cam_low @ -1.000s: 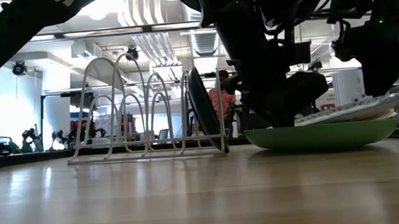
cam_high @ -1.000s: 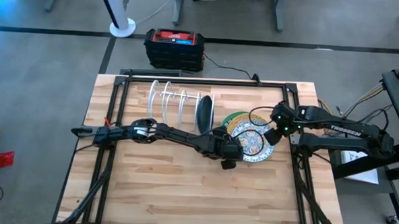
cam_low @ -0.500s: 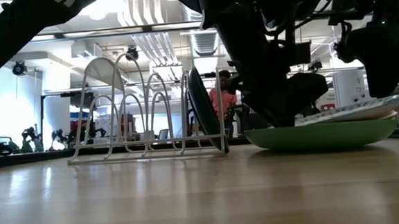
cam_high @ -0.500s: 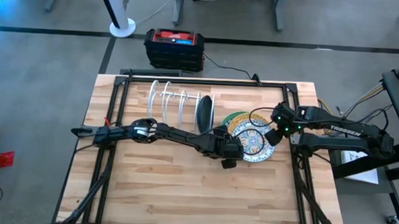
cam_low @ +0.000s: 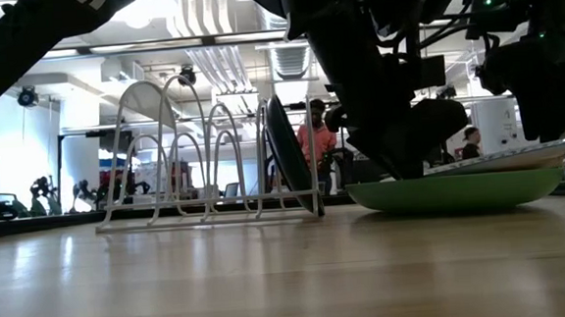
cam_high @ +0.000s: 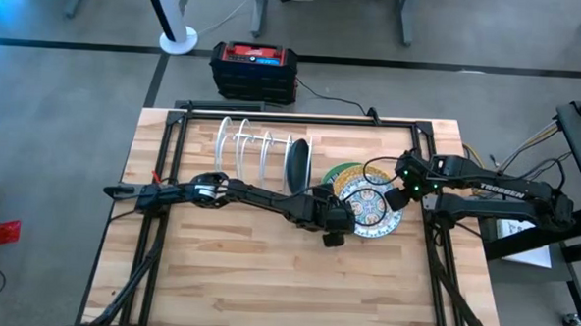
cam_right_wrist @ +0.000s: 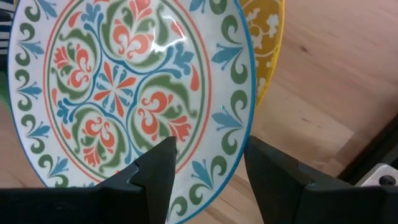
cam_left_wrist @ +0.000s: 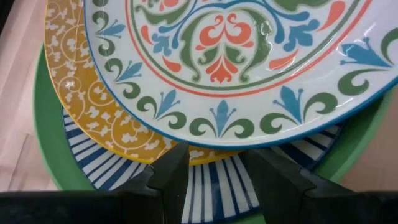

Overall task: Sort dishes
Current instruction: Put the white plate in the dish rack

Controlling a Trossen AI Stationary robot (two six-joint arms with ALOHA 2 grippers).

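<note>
A stack of plates lies right of the table's middle. On top is a white floral plate, tilted in the low view. Under it are a mustard-yellow plate, a blue-striped plate and a green plate on the table. A dark teal plate stands on edge in the white wire rack. My left gripper is open at the stack's near-left rim. My right gripper is open, one finger over the floral plate's right rim and one outside it. My left gripper's fingers stand apart at the rims of the stacked plates; I cannot tell whether they touch any plate. My right gripper points down across the floral plate's right rim; I cannot tell whether either finger touches it.
The rack has free slots on its left side. A black and red box sits on the floor past the far edge. Bare wood lies along the near half of the table. People show in the room behind.
</note>
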